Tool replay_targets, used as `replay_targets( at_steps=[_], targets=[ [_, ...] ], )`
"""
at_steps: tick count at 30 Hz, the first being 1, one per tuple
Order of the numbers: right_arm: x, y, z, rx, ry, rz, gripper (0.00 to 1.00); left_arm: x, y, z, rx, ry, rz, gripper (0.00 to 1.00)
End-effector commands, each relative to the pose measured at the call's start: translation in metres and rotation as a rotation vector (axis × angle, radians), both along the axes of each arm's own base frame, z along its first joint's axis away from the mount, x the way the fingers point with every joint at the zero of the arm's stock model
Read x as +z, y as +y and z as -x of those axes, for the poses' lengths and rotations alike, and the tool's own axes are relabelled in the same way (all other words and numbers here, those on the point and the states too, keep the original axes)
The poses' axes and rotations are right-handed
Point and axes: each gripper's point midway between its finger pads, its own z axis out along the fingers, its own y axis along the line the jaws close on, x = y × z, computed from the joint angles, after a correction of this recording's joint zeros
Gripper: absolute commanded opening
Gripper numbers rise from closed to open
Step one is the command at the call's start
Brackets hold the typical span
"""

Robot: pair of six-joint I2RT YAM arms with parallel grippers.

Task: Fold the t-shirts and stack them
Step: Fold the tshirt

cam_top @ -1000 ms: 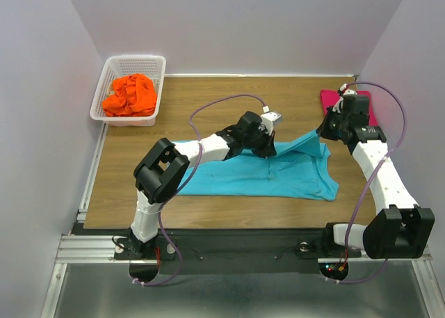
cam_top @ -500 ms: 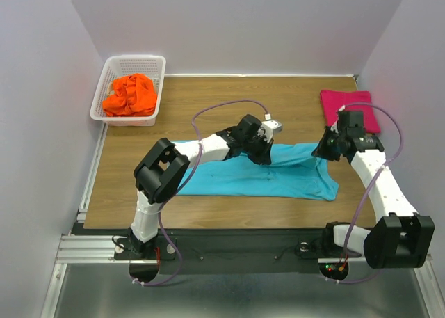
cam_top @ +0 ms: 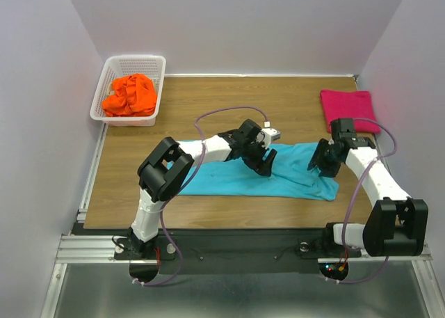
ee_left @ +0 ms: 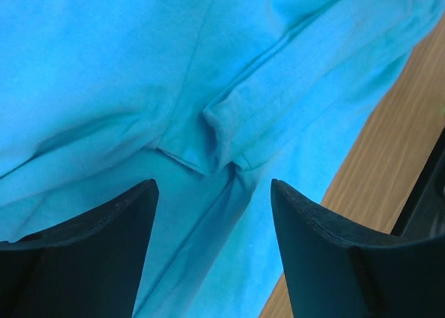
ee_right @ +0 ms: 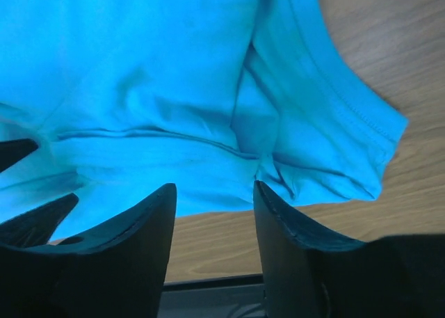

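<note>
Nearest, the blue shirt (cam_top: 229, 179) lies along the front of the counter (cam_top: 208, 102), partly folded. The left jaws and the right jaws both hang open just above it, holding nothing (left over a bunched seam (ee_left: 236, 123), right by the sleeve (ee_right: 334, 137)). The cloth looks light, limp and quick to wrinkle, so a pinch at a hem or sleeve edge would likely serve best. Farther back on the right, the pink shirt (cam_top: 348, 108) rests folded. In the far left corner, a white basket (cam_top: 157, 88) holds the crumpled orange shirt (cam_top: 129, 95).
</note>
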Motion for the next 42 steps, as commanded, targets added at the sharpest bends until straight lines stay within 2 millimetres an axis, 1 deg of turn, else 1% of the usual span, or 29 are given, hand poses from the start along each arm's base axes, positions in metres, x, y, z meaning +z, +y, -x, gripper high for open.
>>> replay_targets(
  at_steps=[1, 2, 3, 4, 5, 6, 7, 8, 9, 11, 12, 13, 14, 15, 17, 18, 22, 24, 26, 28, 29, 31, 32, 33, 35, 36, 39, 41, 42],
  targets=[
    [0.034, -0.027, -0.041, -0.012, -0.135, 0.153, 0.56, 0.055, 0.002, -0.018, 0.062, -0.110, 0.061, 0.79],
    [0.032, -0.036, -0.048, -0.025, -0.134, 0.199, 0.56, 0.062, 0.009, -0.025, 0.130, -0.116, 0.055, 0.79],
    [0.032, -0.039, -0.054, -0.019, -0.143, 0.217, 0.56, 0.064, 0.022, -0.039, 0.196, -0.114, 0.050, 0.79],
    [0.032, -0.043, -0.067, -0.024, -0.170, 0.233, 0.56, 0.068, 0.037, -0.047, 0.279, -0.111, 0.041, 0.79],
    [0.032, -0.045, -0.074, -0.031, -0.188, 0.240, 0.56, 0.069, 0.050, -0.055, 0.338, -0.111, 0.031, 0.79],
    [0.030, -0.049, -0.081, -0.047, -0.202, 0.242, 0.56, 0.069, 0.072, -0.073, 0.428, -0.135, 0.005, 0.79],
    [0.030, -0.052, -0.087, -0.064, -0.218, 0.241, 0.56, 0.069, 0.087, -0.080, 0.480, -0.146, -0.012, 0.79],
    [0.030, -0.052, -0.099, -0.073, -0.251, 0.224, 0.56, 0.072, 0.101, -0.085, 0.535, -0.154, -0.024, 0.79],
    [0.023, -0.053, -0.104, -0.079, -0.247, 0.214, 0.56, 0.076, 0.119, -0.085, 0.589, -0.167, -0.038, 0.79],
    [0.019, -0.060, -0.115, -0.097, -0.264, 0.218, 0.56, 0.077, 0.162, -0.100, 0.728, -0.181, -0.072, 0.80],
    [0.011, -0.062, -0.118, -0.102, -0.249, 0.216, 0.56, 0.077, 0.184, -0.098, 0.796, -0.166, -0.072, 0.80],
    [0.008, -0.068, -0.121, -0.115, -0.250, 0.215, 0.56, 0.077, 0.202, -0.101, 0.853, -0.170, -0.081, 0.80],
    [0.007, -0.070, -0.125, -0.119, -0.264, 0.203, 0.56, 0.077, 0.221, -0.103, 0.912, -0.177, -0.090, 0.80],
    [0.004, -0.072, -0.127, -0.124, -0.267, 0.191, 0.56, 0.075, 0.254, -0.105, 0.998, -0.178, -0.100, 0.80],
    [0.000, -0.077, -0.131, -0.145, -0.280, 0.158, 0.55, 0.072, 0.286, -0.105, 1.091, -0.183, -0.116, 0.80],
    [-0.002, -0.078, -0.132, -0.156, -0.277, 0.144, 0.55, 0.066, 0.310, -0.104, 1.149, -0.172, -0.136, 0.80],
    [-0.006, -0.075, -0.135, -0.158, -0.285, 0.110, 0.55, 0.052, 0.348, -0.097, 1.249, -0.133, -0.159, 0.80],
    [-0.008, -0.073, -0.136, -0.157, -0.285, 0.103, 0.55, 0.044, 0.358, -0.091, 1.282, -0.118, -0.161, 0.79],
    [-0.014, -0.072, -0.133, -0.153, -0.274, 0.098, 0.55, 0.040, 0.369, -0.092, 1.330, -0.116, -0.155, 0.79],
    [-0.017, -0.072, -0.131, -0.151, -0.265, 0.096, 0.54, 0.040, 0.377, -0.096, 1.363, -0.106, -0.145, 0.79],
    [-0.018, -0.072, -0.131, -0.151, -0.265, 0.096, 0.54, 0.047, 0.376, -0.101, 1.378, -0.109, -0.121, 0.79],
    [-0.019, -0.073, -0.130, -0.149, -0.261, 0.099, 0.54, 0.050, 0.378, -0.110, 1.402, -0.116, -0.116, 0.79],
    [-0.018, -0.073, -0.130, -0.148, -0.264, 0.102, 0.54, 0.053, 0.378, -0.114, 1.409, -0.121, -0.110, 0.79],
    [-0.016, -0.073, -0.131, -0.145, -0.270, 0.103, 0.54, 0.058, 0.378, -0.124, 1.411, -0.131, -0.105, 0.79],
    [-0.013, -0.073, -0.132, -0.138, -0.279, 0.107, 0.54, 0.060, 0.377, -0.134, 1.405, -0.138, -0.111, 0.79],
    [-0.011, -0.072, -0.132, -0.135, -0.284, 0.102, 0.54, 0.060, 0.376, -0.144, 1.401, -0.140, -0.113, 0.79],
    [-0.004, -0.071, -0.132, -0.125, -0.304, 0.104, 0.54, 0.055, 0.367, -0.158, 1.359, -0.126, -0.134, 0.74],
    [-0.001, -0.071, -0.130, -0.122, -0.313, 0.109, 0.54, 0.051, 0.361, -0.161, 1.323, -0.127, -0.173, 0.70],
    [-0.002, -0.071, -0.128, -0.120, -0.310, 0.108, 0.54, 0.046, 0.351, -0.163, 1.294, -0.117, -0.197, 0.68]
  ],
)
